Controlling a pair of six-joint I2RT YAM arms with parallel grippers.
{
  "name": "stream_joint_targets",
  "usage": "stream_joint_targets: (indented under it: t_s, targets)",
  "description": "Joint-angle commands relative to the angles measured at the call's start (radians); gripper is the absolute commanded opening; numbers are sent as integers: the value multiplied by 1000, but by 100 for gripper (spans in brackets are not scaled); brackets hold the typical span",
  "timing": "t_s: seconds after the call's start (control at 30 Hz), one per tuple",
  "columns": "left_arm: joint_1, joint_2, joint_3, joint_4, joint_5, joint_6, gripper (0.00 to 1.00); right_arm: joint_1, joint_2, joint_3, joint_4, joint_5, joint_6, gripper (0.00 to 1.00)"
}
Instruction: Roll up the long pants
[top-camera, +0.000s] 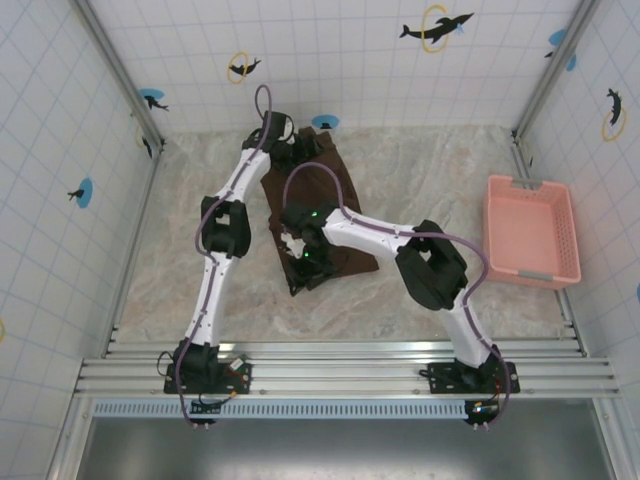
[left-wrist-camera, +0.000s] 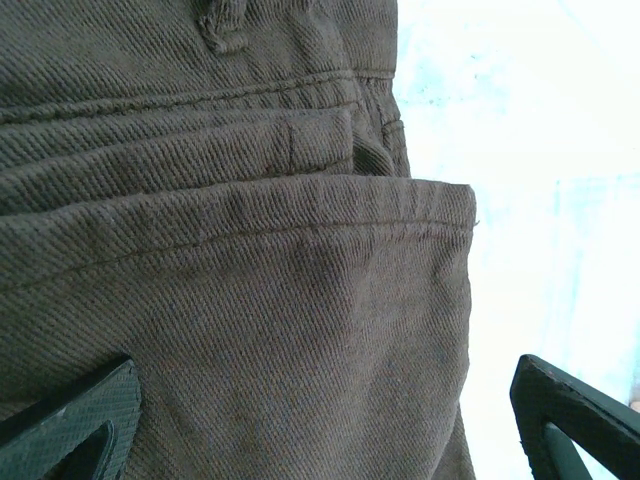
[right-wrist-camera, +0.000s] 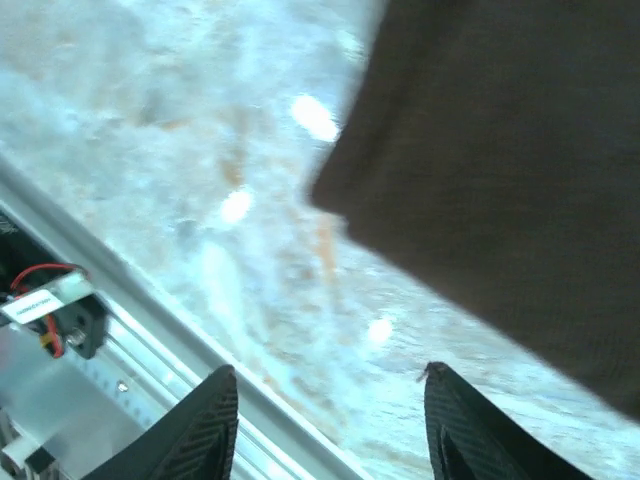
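The long pants (top-camera: 350, 258) lie as a dark brown strip from the back wall toward the middle of the marble table. My left gripper (top-camera: 290, 148) hovers at their far end. In the left wrist view its fingers (left-wrist-camera: 75, 420) stand wide apart over the waistband cloth (left-wrist-camera: 250, 300), with a belt loop above them, gripping nothing. My right gripper (top-camera: 303, 262) is over the pants' near end. Seen from the right wrist, this gripper (right-wrist-camera: 330, 430) is open above bare table, and the pants' edge (right-wrist-camera: 500, 150) lies ahead to the upper right, apart from the fingertips.
A pink basket (top-camera: 530, 230) stands at the right side of the table. Aluminium rails (top-camera: 340, 365) run along the near edge and show as a rail (right-wrist-camera: 130, 330) close below the right gripper. Tiled walls enclose the table on three sides.
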Motion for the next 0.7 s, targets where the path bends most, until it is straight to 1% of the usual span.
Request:
stream_joint_targets:
  t_s: [0.0,0.07,0.13,0.2,0.27,0.33,0.4,0.5,0.57,0.67]
  targets:
    - [4,17,-46,-51,17,23,97,-25,-59,105,-128,46,-126,57]
    - [22,-37,-47,-26,39,42,98,-52,-106,126,-191,134,-219,59]
    - [41,-94,-53,8,75,53,97,-81,-153,120,-241,259,-339,60]
    - [60,-159,-67,18,110,64,97,-90,-206,76,-264,436,-489,61]
    - [76,-242,-125,13,99,96,97,-79,-253,-11,-228,596,-644,62]
    - [92,-346,-218,-7,39,150,98,-60,-290,-128,-150,711,-778,64]
    - [100,-480,-318,-54,-62,243,98,-48,-312,-243,-53,760,-888,64]
    - [100,-621,-454,-130,-218,384,98,-46,-326,-362,80,734,-953,64]
    - [99,-695,-554,-148,-267,440,97,-37,-322,-411,152,739,-978,64]
    - [98,-781,-709,-158,-281,476,98,-27,-302,-448,230,753,-1000,64]
